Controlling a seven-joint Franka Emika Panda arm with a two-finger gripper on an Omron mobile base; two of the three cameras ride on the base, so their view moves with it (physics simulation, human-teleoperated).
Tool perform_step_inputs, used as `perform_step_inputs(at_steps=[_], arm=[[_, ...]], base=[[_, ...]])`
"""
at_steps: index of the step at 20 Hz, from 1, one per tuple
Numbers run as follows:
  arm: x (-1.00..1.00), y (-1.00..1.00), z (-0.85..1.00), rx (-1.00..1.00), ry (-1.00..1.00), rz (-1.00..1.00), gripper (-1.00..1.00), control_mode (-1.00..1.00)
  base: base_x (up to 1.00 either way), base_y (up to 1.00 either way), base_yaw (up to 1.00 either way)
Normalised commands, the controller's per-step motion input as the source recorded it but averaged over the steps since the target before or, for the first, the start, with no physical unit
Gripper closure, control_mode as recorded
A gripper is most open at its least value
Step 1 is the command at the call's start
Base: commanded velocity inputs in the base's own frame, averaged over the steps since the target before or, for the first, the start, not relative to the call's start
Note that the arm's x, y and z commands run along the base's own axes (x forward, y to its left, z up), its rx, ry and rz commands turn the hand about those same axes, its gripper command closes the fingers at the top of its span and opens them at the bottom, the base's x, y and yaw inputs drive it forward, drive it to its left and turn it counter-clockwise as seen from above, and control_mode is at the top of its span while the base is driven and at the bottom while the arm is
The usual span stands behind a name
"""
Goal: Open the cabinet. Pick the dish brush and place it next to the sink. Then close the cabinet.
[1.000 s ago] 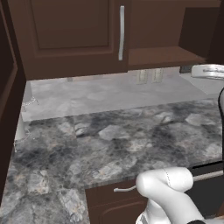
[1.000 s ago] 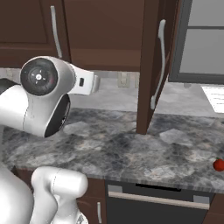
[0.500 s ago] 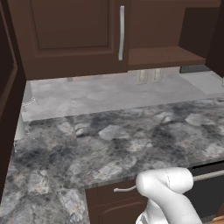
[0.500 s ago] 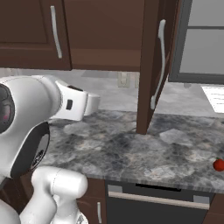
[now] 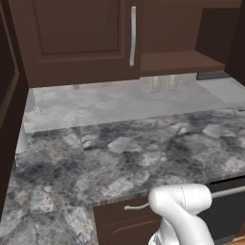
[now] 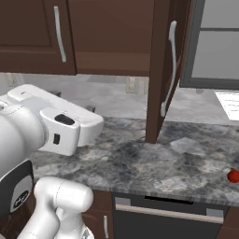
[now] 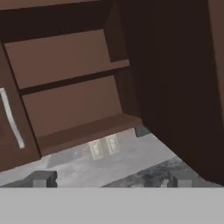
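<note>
One cabinet (image 6: 158, 70) door swung out edge-on, handle vertical; gripper (image 7: 109, 179) fingers spread, holding nothing

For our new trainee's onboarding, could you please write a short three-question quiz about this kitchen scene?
1. True or false: both doors of the cabinet are closed.
2. Where does the small red item lie? A) on a cabinet shelf B) on the granite counter C) in the gripper
3. Fill in: the gripper's fingers stand ____, with nothing between them.

Key
1. False: the right door is swung open, the left door shut.
2. B, near the counter's right end in the right base view.
3. Open.
</note>
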Motion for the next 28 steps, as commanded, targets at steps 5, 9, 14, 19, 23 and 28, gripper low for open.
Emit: perform_step_inputs(at_steps=[5, 9, 14, 19, 23, 28], arm=[[-0.19, -0.41, 0.0, 0.0, -0.33, -0.24, -1.0, -1.0], [-0.41, -0.45, 0.01, 0.0, -0.26, -0.24, -1.0, -1.0], [-0.51, -0.44, 0.03, 0.0, -0.09, -0.22, -1.0, -1.0], [-0.07, -0.27, 0.0, 0.0, 0.0, -0.08, -1.0, -1.0], [0.12, -0.33, -0.14, 0.0, 0.0, 0.0, -1.0, -1.0], [0.22, -0.39, -0.03, 0.0, 0.0, 0.07, -1.0, -1.0]], base=[[0.0, 0.0, 0.0], [0.0, 0.0, 0.0], [0.0, 0.0, 0.0], [0.0, 0.0, 0.0], [0.0, 0.0, 0.0], [0.0, 0.0, 0.0]])
